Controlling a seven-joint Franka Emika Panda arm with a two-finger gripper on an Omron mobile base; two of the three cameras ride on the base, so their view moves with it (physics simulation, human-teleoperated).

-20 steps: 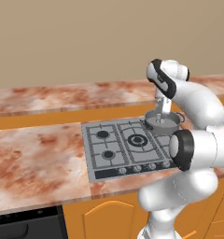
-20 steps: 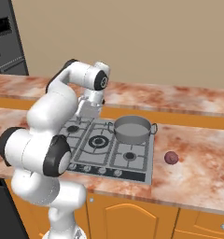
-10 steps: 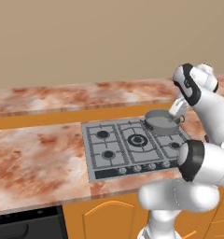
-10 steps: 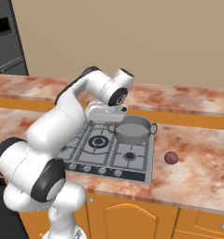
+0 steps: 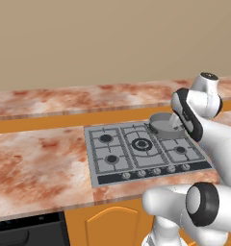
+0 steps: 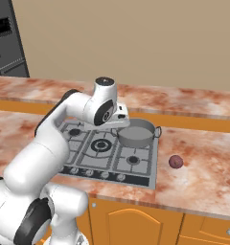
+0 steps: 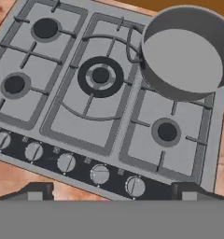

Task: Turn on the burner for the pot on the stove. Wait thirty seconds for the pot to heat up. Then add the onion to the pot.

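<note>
Pot [image 7: 186, 51] is sitting at the stove's [image 7: 62, 119] back-right corner
Gripper [image 7: 109, 191] is being held released above the 5 knobs [image 7: 100, 174]; onion [image 6: 176, 161] is lying on the counter [image 6: 203, 167].

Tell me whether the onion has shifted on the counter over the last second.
No. In the right base view the onion lies on the counter just right of the stove, the same spot relative to the cooktop's right edge as before.

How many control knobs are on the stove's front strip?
5 knobs, all in one row along the black front strip of the stove, left to right in the hand view. None looks hidden.
</note>
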